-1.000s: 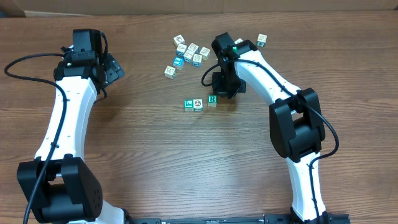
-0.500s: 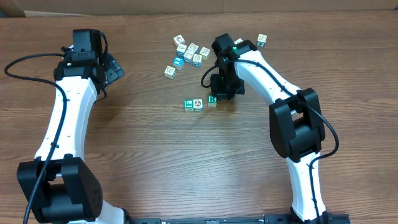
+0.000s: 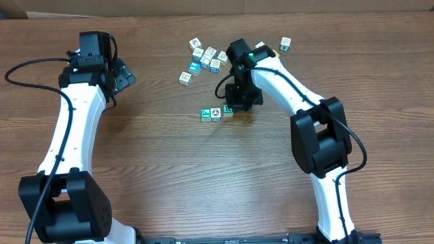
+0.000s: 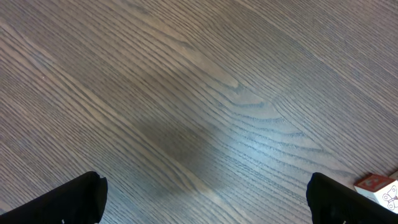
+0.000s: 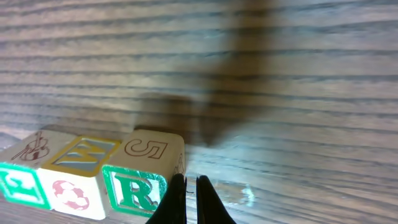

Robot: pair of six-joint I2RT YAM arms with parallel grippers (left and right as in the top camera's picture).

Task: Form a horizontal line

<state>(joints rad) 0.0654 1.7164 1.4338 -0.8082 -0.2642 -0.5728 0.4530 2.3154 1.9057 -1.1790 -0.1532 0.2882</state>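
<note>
Clock directions are read on the overhead view, 12 at the top edge.

Right arm (image 3: 293, 85) comes in from 5 o'clock, bends at the elbow, and reaches toward desk (image 3: 156, 169) centre with the wrist pitched down. Right pincer (image 5: 189, 196) is fully closed, the two fingertips (image 5: 179, 194) together with only a sliver between them, and it holds nothing. The tips sit low at the desk surface, hard against the 3 o'clock end of the horizontal line (image 3: 215, 112). Contact with the end cube looks likely, but I can't be sure.

The line has three cubes in a row just at 9 o'clock of that pincer. Faces, seen from the right wrist: green letter cube (image 5: 22, 186), white ball-picture cube (image 5: 62, 194), green R cube (image 5: 134, 194). The first two touch side by side; the R cube is still a small gap away. Overhead, the R cube sits slightly toward 12 of the other two and is partly under the pincer.

Left arm (image 3: 74, 122) rises from 7 o'clock, wrist at upper left. Left pincer (image 3: 122, 74) is spread wide, fingers (image 4: 81, 198) at the bottom corners of its wrist view, bare desk between them, gripping nothing. It is well apart from the line.

Loose cubes (image 3: 207, 57) are clustered at 12 o'clock of the line, and one single cube (image 3: 285, 44) lies at 1 o'clock.
</note>
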